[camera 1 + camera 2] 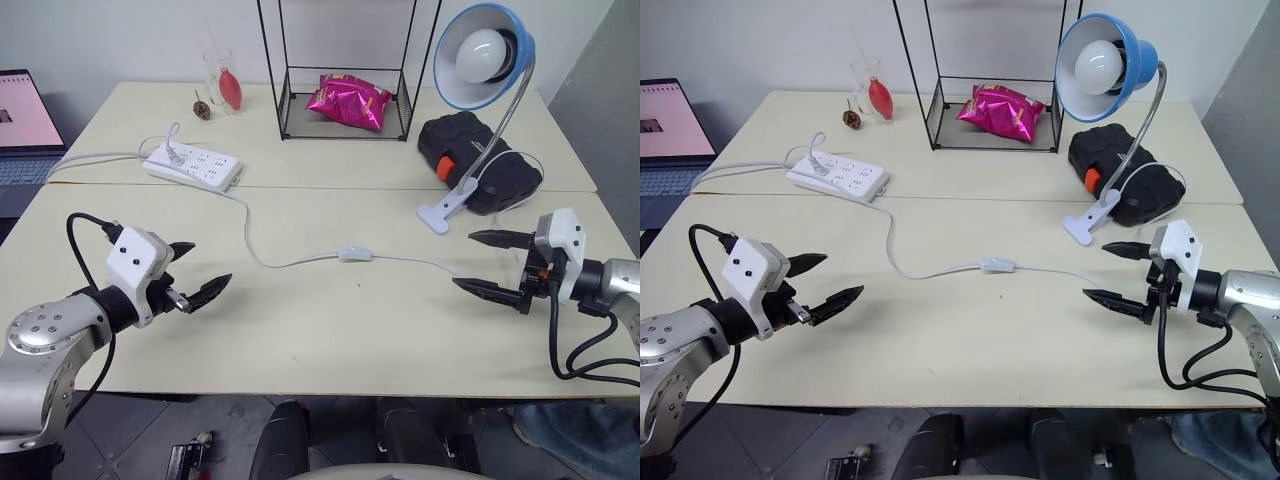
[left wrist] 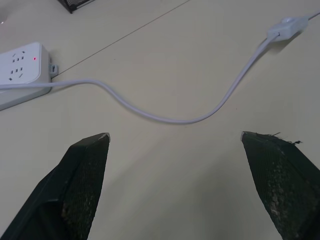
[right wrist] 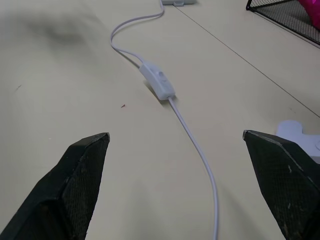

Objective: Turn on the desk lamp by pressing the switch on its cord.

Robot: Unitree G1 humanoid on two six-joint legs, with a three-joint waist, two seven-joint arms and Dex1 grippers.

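Behind the switch (image 1: 355, 254): power strip (image 1: 192, 165) (left).

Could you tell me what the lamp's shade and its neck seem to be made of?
The desk lamp shade looks like painted metal or plastic: smooth light-blue outside, white inside. Its neck looks like bare metal: silvery, ribbed and bent in a curve.

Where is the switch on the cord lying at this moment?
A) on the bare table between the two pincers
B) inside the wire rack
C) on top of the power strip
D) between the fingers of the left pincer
A: the switch lies on the table, apart from both open pincers.
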